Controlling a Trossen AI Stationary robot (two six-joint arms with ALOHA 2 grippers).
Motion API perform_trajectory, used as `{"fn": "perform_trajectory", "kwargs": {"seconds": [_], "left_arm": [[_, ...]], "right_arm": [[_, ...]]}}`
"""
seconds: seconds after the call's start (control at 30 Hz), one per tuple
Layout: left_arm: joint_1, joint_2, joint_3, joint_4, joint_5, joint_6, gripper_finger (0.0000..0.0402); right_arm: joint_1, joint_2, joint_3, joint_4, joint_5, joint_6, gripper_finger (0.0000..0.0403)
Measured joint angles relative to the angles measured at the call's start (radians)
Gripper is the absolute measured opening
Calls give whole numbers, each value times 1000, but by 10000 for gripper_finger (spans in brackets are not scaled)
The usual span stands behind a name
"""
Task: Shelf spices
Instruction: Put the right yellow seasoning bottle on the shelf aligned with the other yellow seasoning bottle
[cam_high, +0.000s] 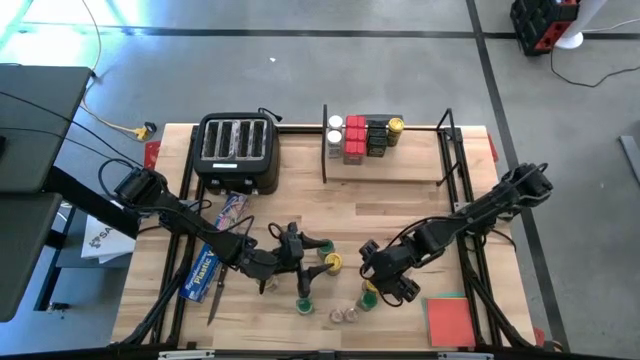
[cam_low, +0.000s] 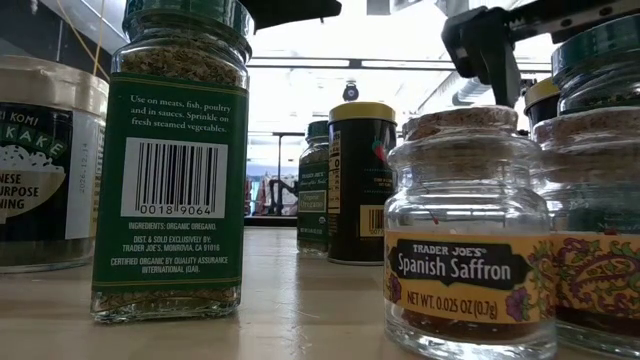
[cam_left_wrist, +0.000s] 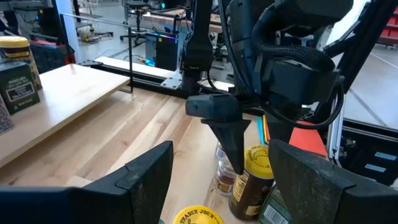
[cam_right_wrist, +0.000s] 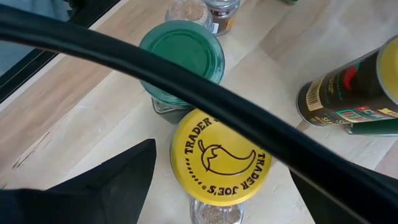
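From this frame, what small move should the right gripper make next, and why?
Probably lower the right gripper and close on the yellow-lidded jar. Its fingers are spread either side of that lid, directly above it and not yet gripping, and the green-lidded jar stands close beside, so a straight descent looks safest.

Bright, even overhead light; the table (cam_high: 300, 215) throws only soft short shadows in the high view. Low view is backlit by glowing ceiling strips, room behind blown out, near jar (cam_low: 178, 160) sharp, far ones soft. Right wrist view: blurred black cable (cam_right_wrist: 186, 93) crosses the frame, mild glare on yellow lid (cam_right_wrist: 214, 158).
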Motion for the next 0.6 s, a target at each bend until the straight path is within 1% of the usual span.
{"fn": "perform_trajectory", "kwargs": {"seconds": [0.07, 0.17, 0.4, 0.43, 0.6], "left_arm": [[0, 0, 0, -4, 1, -5, 259], [0, 0, 0, -5, 1, -5, 259], [0, 0, 0, -5, 1, -5, 259], [0, 0, 0, -5, 1, -5, 259], [0, 0, 0, -6, 1, -5, 259]], "right_arm": [[0, 7, 0, 2, 0, 4, 338], [0, 20, 0, 9, -8, 7, 310], [0, 32, 0, 15, -11, 31, 219], [0, 30, 0, 17, -10, 41, 211], [0, 22, 42, -33, 11, 89, 211]]}}
